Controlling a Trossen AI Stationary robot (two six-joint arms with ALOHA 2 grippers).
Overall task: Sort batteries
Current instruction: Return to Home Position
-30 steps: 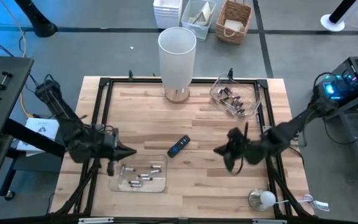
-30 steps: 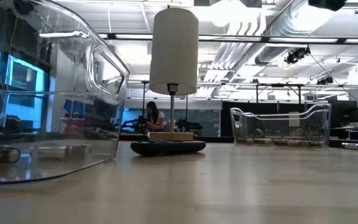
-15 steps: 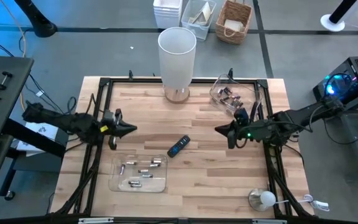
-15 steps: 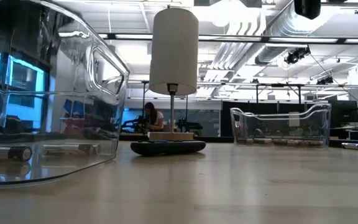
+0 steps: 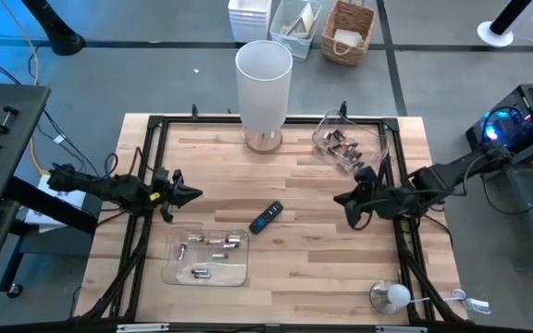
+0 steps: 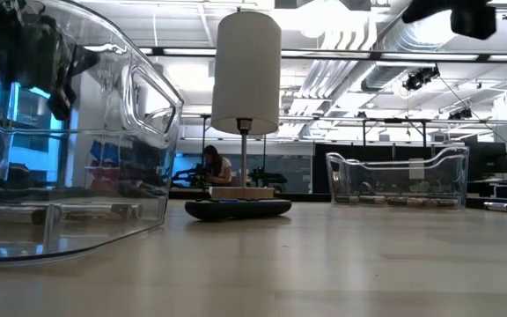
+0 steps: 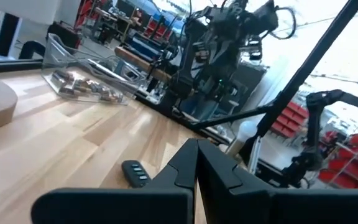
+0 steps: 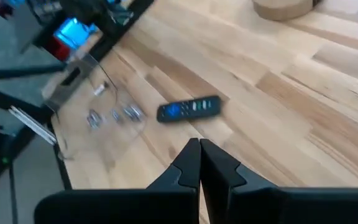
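Observation:
Several silvery batteries (image 5: 213, 250) lie on the floor of a clear tray (image 5: 176, 270) at the near left. In the right wrist view they are the batteries (image 8: 114, 115). Darker batteries (image 5: 345, 148) lie in a second clear tray (image 5: 378, 139) at the far right, also visible in the left wrist view as the batteries (image 7: 82, 87). My left gripper (image 5: 192, 193) is shut and empty, pointing level over the table's left side, beyond the near-left tray. My right gripper (image 5: 339, 199) is shut and empty above the right side, slanting down.
A black remote (image 5: 266, 217) lies mid-table between the grippers. A white lamp (image 5: 264, 74) on a wooden foot stands at the far middle. A small white lamp (image 5: 391, 296) sits at the near right corner. A black frame rail (image 5: 151, 148) runs round the table.
My left gripper has drawn back from over the near-left tray toward the far edge. My right gripper has pulled back toward the table's far edge and a little toward the right edge. The batteries in the far-right tray have kept still, but some in the near-left tray have shifted.

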